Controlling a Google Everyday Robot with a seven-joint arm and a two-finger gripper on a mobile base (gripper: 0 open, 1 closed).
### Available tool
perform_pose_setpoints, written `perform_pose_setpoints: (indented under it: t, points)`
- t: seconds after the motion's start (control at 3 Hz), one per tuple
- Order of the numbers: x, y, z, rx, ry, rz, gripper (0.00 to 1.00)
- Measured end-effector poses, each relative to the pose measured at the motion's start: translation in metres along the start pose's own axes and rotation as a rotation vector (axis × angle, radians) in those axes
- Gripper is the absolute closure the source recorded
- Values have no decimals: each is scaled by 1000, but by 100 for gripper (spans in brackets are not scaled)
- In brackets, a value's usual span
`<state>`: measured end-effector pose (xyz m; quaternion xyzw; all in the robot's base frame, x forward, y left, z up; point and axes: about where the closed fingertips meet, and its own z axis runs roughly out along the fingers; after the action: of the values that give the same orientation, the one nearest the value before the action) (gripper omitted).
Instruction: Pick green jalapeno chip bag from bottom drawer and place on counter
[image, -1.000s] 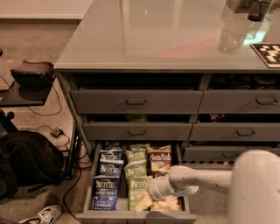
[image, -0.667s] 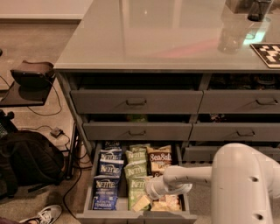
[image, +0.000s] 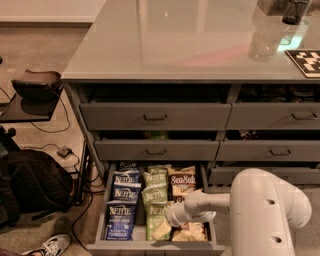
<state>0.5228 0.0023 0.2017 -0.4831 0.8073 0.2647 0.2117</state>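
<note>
Green crinkled foil marked the middle column of the bottom drawer (image: 150, 246), which stood pulled out toward the near side so that its rows of snack bags lay open from above. The green jalapeno chip bag (image: 155, 216) nearest the drawer front lay flat between the blue Kettle bags (image: 120, 220) on its left and the Sea Salt bags (image: 181, 180) on its right, with more green bags behind it. The white arm (image: 215, 202) reached in from the right, low over the tray. The gripper (image: 171, 219) sat at the right edge of that near green bag, apparently placed there to take it. Whether it was open, closed or had hold of the bag could not be told, since the wrist partly hid its tip.

The counter (image: 190, 45) above was glossy pale grey and reflective, with a clear cup (image: 262, 42) and a checkered marker (image: 305, 61) at its far right; its broad bare middle looked a ready landing place. To the left stood a small black side table (image: 20, 111), a dark backpack (image: 30, 185) on the carpet (image: 45, 45), and a sneaker (image: 47, 246) at the near edge.
</note>
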Motion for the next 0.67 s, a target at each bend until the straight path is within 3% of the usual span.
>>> perform_pose_setpoints:
  t: [0.67]
  points:
    - [8, -19, 34, 19, -15, 42, 0]
